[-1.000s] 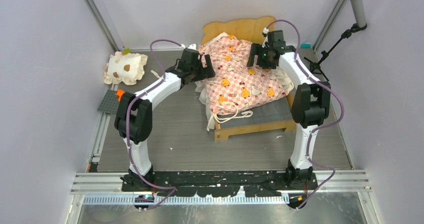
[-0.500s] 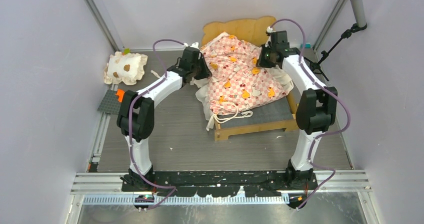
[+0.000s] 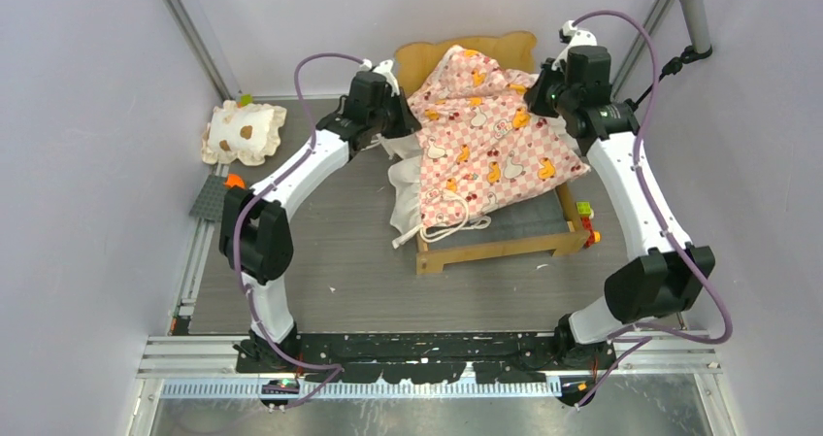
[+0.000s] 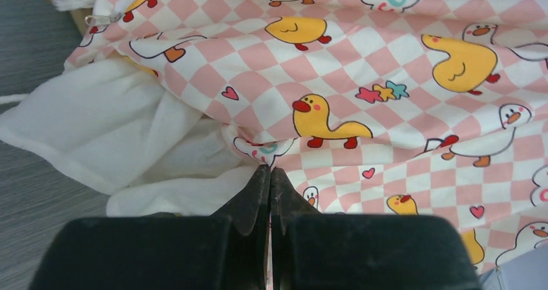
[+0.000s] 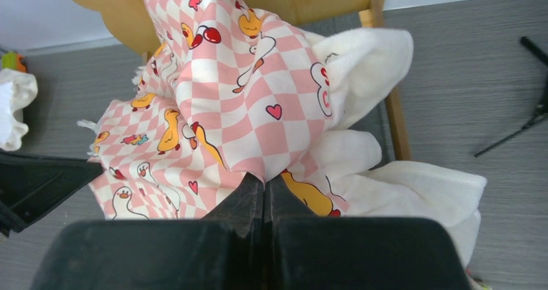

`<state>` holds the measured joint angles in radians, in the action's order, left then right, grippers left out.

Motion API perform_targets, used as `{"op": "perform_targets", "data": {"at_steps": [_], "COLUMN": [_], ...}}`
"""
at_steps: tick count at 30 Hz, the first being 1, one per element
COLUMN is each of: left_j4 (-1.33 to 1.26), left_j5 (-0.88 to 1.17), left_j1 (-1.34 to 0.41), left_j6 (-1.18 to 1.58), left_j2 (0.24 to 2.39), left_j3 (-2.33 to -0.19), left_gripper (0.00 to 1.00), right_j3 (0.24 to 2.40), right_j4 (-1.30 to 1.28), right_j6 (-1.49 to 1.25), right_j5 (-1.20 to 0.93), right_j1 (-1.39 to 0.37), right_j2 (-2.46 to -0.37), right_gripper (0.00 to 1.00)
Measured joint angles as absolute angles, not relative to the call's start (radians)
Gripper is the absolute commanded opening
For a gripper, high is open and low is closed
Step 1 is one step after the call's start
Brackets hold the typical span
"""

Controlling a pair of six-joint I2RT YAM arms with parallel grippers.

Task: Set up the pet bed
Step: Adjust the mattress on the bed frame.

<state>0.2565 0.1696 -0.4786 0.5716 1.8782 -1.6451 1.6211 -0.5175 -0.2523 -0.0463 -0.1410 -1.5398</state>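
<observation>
**Both grippers pinch the mattress over the bed**

The grey table (image 3: 320,261) carries the bed (image 3: 490,249) at its far middle, with the headboard (image 3: 505,44) toward the back wall. Of the bed's wood, only the headboard's wavy top, the near rail and a stretch of the right rail show. A strip of dark base is visible at the near end, and the rest lies under the mattress (image 3: 485,150).

The mattress, pink check printed with ducks, is bunched and tilted, its far end lifted toward the headboard. Its cream ruffle spills over the bed's left side, and a white cord (image 3: 456,228) loops at its near edge.

The left gripper (image 4: 270,168) has its jaws pressed together at the mattress's left edge, where check meets ruffle. The tips hide the pinched fold itself. The right gripper (image 5: 265,177) is likewise clamped, on a peak of checked cloth at the far right corner, and the cloth fans out from its tips. From above, both pairs of dark fingers show, closed at the cloth's edges.

A dark stand (image 3: 670,65) leans by the right wall, its top cut off. The pillow (image 3: 243,132) lies at the far left, well apart from the bed. Near it sits a grey studded plate (image 3: 209,201), partly behind the left arm. Small coloured blocks (image 3: 585,220) sit just beside the right rail, too small to make out.
</observation>
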Motion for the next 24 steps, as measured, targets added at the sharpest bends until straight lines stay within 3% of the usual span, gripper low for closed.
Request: {"op": "perform_targets", "data": {"at_steps": [18,21,24], "left_j4": [0.332,0.33,0.33], "left_j5": [0.178,0.184,0.186], "left_j1": [-0.545,-0.556,-0.563], "left_j6": [0.511,0.511,0.51], "left_j2": [1.729,1.729,1.729], "left_j3": [-1.674,-1.641,-1.592], "left_gripper": [0.0,0.0,0.03], "right_j3": [1.441,1.413,1.404], "right_j4": [-0.603,-0.599,-0.596], "right_j6": [-0.264,-0.275,-0.289], "right_j5": [0.203,0.236,0.265], "right_j1": [-0.142,-0.143,-0.144], "right_j2": [-1.371,-1.391,-1.442], "right_gripper": [0.02,0.16,0.48]}}
